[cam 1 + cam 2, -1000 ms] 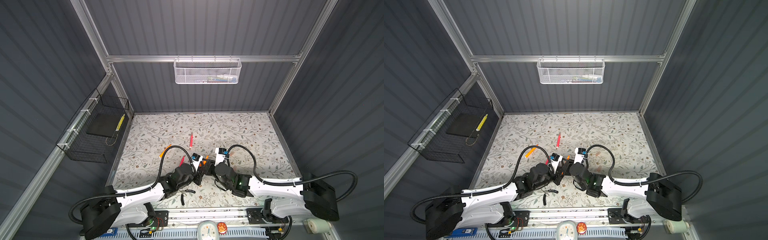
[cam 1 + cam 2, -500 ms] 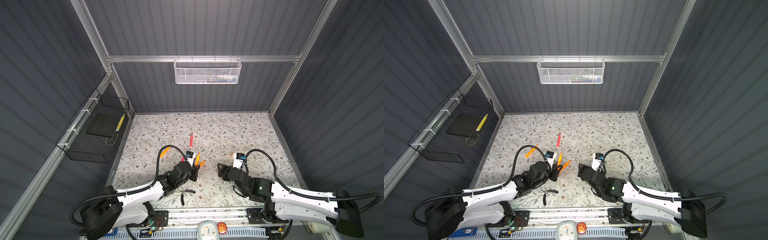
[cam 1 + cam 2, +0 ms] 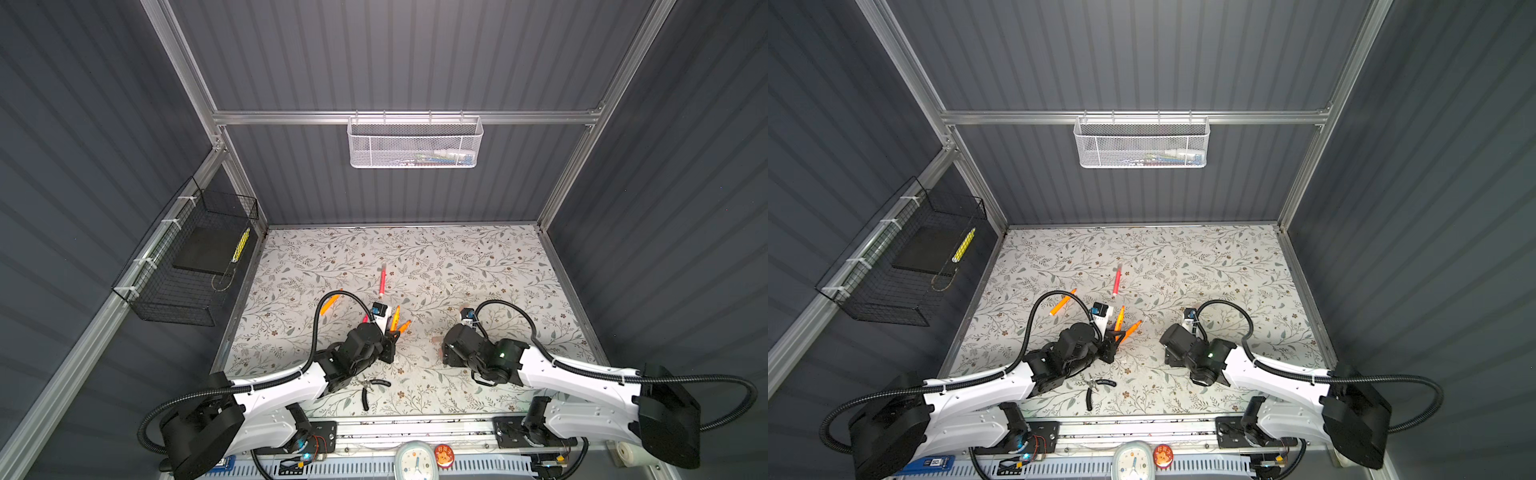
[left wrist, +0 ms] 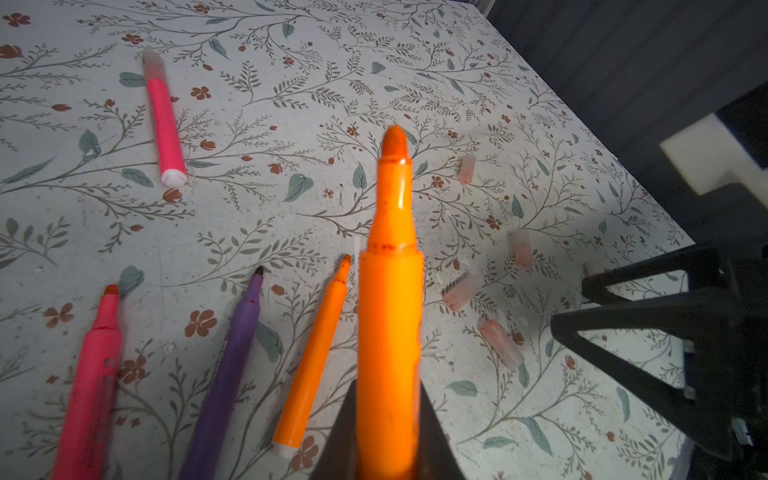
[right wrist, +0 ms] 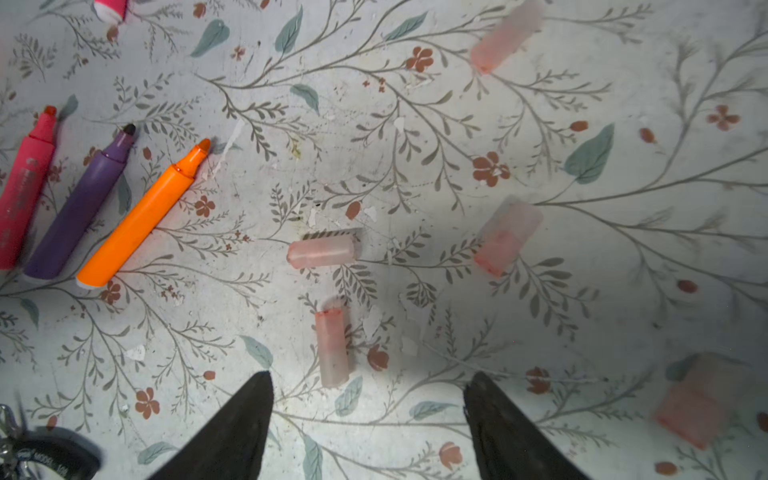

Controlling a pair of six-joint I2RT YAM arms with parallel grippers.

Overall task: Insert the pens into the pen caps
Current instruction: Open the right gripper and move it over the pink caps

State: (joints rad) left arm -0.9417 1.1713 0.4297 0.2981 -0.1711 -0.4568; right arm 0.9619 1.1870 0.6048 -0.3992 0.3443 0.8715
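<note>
Your right gripper no longer sits against the left gripper at the middle of the floral mat. It now stands well apart on the right, jaws spread and empty above the loose pen caps. The orange pen in the left gripper, mostly hidden between the arms before, now shows in the open.
</note>
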